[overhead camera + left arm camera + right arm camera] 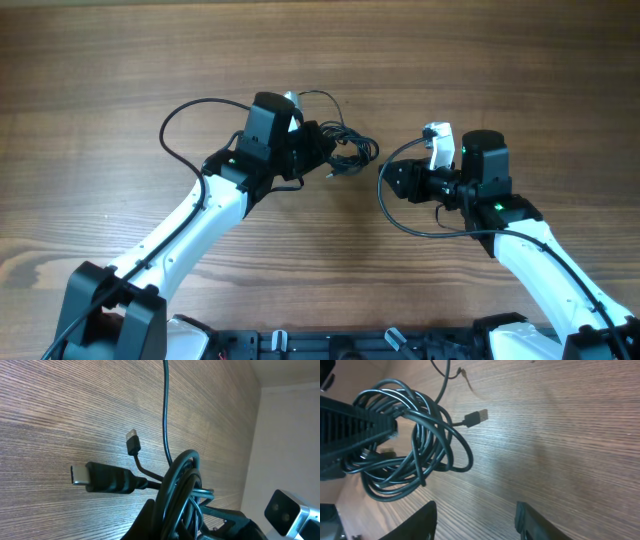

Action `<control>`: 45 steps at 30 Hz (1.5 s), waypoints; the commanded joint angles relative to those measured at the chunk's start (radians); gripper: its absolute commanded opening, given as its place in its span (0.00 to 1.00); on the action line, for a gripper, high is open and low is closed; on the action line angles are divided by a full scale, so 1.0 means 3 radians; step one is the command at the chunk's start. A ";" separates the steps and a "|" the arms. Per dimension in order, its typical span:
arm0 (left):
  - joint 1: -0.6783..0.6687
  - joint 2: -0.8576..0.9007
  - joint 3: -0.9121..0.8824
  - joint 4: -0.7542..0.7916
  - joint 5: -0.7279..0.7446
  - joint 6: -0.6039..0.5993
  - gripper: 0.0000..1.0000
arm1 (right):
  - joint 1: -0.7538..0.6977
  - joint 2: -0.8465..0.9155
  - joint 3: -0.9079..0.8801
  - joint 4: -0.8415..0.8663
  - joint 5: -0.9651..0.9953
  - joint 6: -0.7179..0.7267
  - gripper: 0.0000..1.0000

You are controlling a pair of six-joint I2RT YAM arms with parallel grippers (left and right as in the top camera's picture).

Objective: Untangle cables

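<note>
Pinching the coiled cables (352, 152), the left gripper (325, 156) faces the empty, parted right gripper (476, 515).

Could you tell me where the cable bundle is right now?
Overhead, the cable bundle lies near the middle of the table, held by the left gripper, with the open right gripper apart to its right.

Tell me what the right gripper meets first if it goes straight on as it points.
Probably the cables: the right gripper faces the bundle's outer loop and plug. Depth is unclear.
</note>
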 commanded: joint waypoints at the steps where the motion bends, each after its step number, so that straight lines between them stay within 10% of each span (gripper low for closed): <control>1: -0.0031 -0.0058 0.0036 0.0020 -0.0036 0.0014 0.04 | 0.0011 0.0009 -0.0011 -0.0043 0.0067 -0.0172 0.49; 9: -0.0038 -0.0058 0.0034 0.0009 -0.0062 0.0151 0.04 | 0.0011 0.0009 -0.0011 -0.0098 -0.0033 -0.0252 0.11; 20: -0.0191 -0.0027 0.0034 0.0009 -0.0258 0.0159 0.04 | 0.0011 0.0009 -0.0011 0.0028 -0.0345 -0.0252 0.65; 34: -0.0451 -0.0015 0.0036 0.0211 -0.0106 0.0145 0.04 | 0.0210 0.0009 -0.0011 -0.0050 0.1134 0.0127 0.66; 45: -0.0451 -0.0015 0.0036 0.0320 0.1216 0.0295 0.04 | 0.0207 0.0015 -0.0011 0.0193 0.1525 0.0397 0.71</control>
